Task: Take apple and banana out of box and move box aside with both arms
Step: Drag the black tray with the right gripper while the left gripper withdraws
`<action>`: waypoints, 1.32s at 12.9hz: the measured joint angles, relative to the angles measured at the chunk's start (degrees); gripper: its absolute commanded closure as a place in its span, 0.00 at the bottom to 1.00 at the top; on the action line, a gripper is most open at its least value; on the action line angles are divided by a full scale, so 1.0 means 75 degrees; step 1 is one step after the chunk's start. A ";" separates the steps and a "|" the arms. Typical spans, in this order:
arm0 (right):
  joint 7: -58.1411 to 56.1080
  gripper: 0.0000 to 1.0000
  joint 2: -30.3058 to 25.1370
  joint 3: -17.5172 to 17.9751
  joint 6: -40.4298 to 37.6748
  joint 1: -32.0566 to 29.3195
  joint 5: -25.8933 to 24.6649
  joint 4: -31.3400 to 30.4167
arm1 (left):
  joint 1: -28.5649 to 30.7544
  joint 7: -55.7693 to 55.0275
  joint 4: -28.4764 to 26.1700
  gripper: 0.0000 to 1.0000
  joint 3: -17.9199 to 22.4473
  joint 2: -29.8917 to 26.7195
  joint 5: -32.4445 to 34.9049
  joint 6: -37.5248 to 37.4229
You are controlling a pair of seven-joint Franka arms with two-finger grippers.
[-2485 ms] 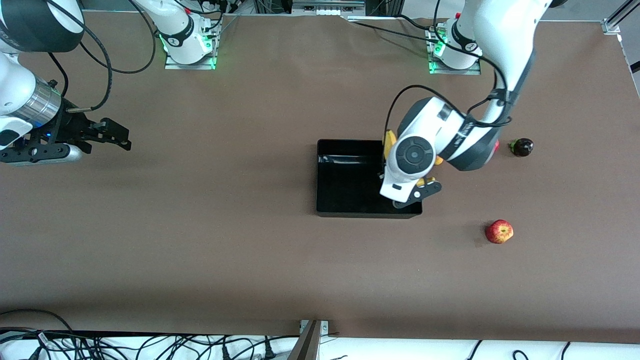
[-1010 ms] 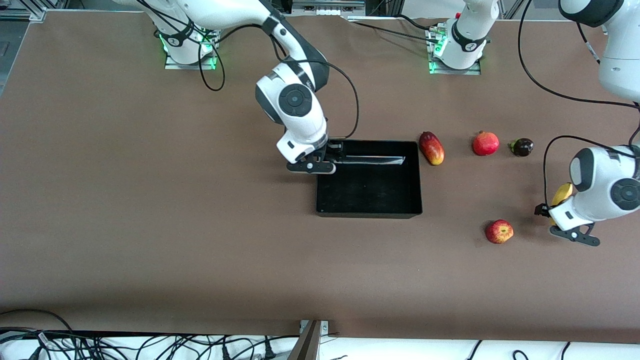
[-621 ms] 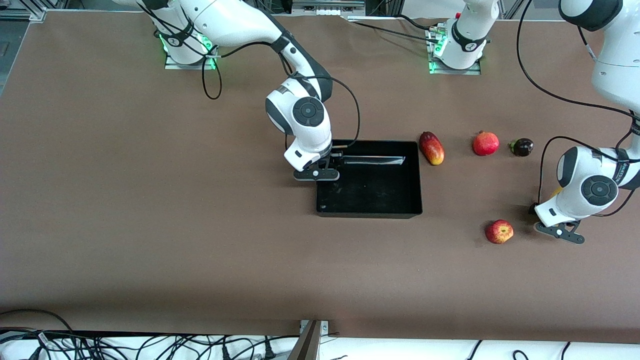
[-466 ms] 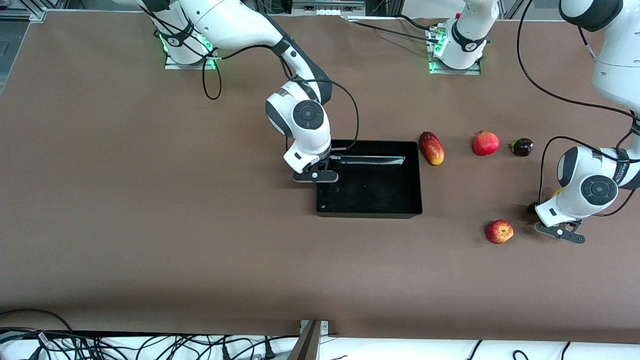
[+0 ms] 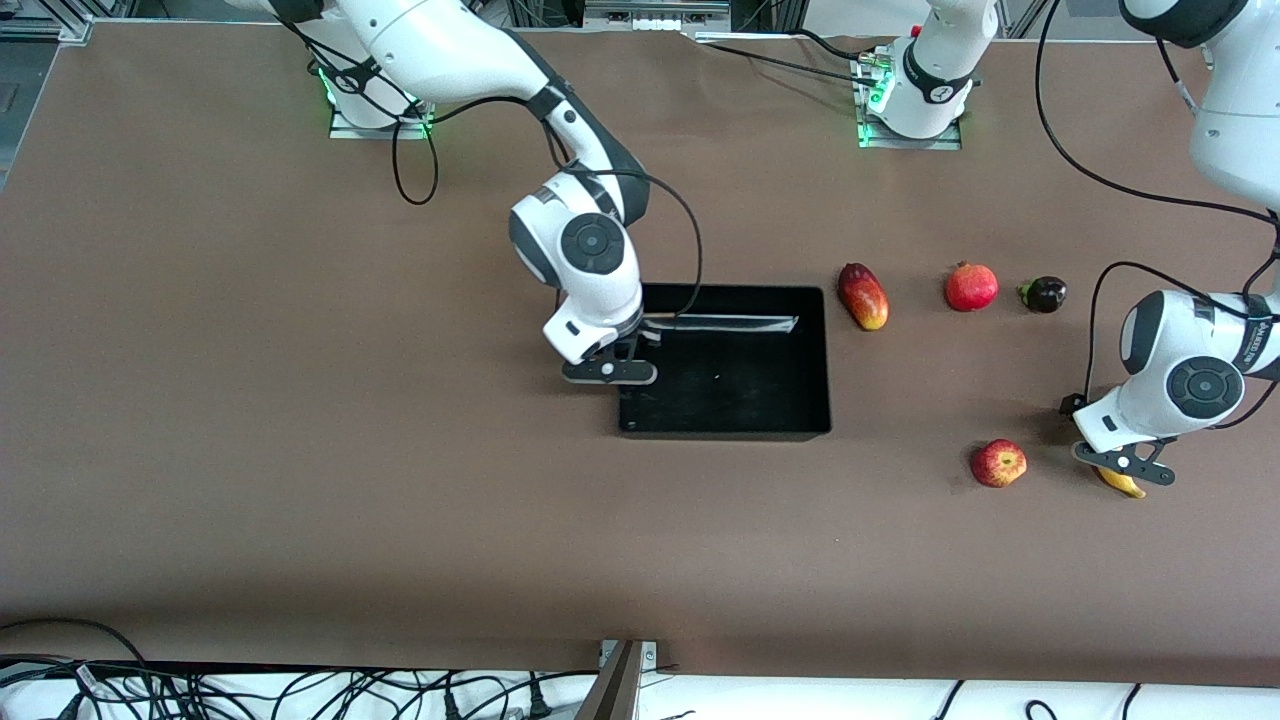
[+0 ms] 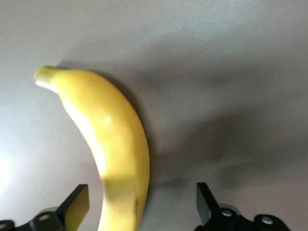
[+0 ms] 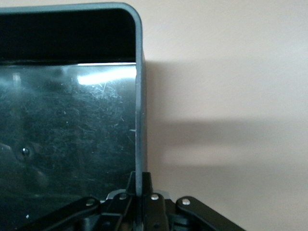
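Now my right fingers are clamped on the box wall at the end toward my right arm, the thin rim pinched between them. The box sits mid-desk, empty, glossy and stiff; I judge it light but slippery, so a firm hold low on the wall suits it. My left fingers stand apart over the banana, which lies on the desk toward my left arm's end, just beside the apple. Both fruits are out. The banana looks soft; best taken mid-length.
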 measured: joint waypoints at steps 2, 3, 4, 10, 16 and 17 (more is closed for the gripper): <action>-0.1001 1.00 -0.0446 -0.0053 -0.0862 -0.0688 0.0233 0.0057 | -0.0036 -0.0015 0.0043 0.00 -0.0349 -0.0511 -0.0506 -0.1002; -0.1737 1.00 -0.0710 -0.0088 -0.1336 -0.1137 0.0411 0.0064 | -0.0087 -0.0014 0.0050 0.00 -0.0424 -0.0774 -0.0946 -0.1353; -0.2500 1.00 -0.0977 -0.0117 -0.1824 -0.1616 0.0512 0.0063 | -0.0170 -0.0018 0.0056 0.00 -0.0461 -0.1029 -0.1460 -0.1640; -0.5566 1.00 -0.2339 -0.1602 -0.2180 -0.2946 0.0573 -0.1711 | -0.1380 -0.2242 0.0076 0.00 -0.0434 -0.2766 -0.4196 -0.2617; -0.6838 1.00 -0.2564 -0.2792 0.0291 -0.2954 0.0742 -0.4230 | -0.2485 -0.5326 0.0082 0.00 -0.0431 -0.3902 -0.5108 -0.2505; -0.6838 0.75 -0.2574 -0.2792 0.0486 -0.2953 0.0858 -0.4464 | -0.2543 -0.5701 0.0069 0.00 -0.0431 -0.4010 -0.5333 -0.2129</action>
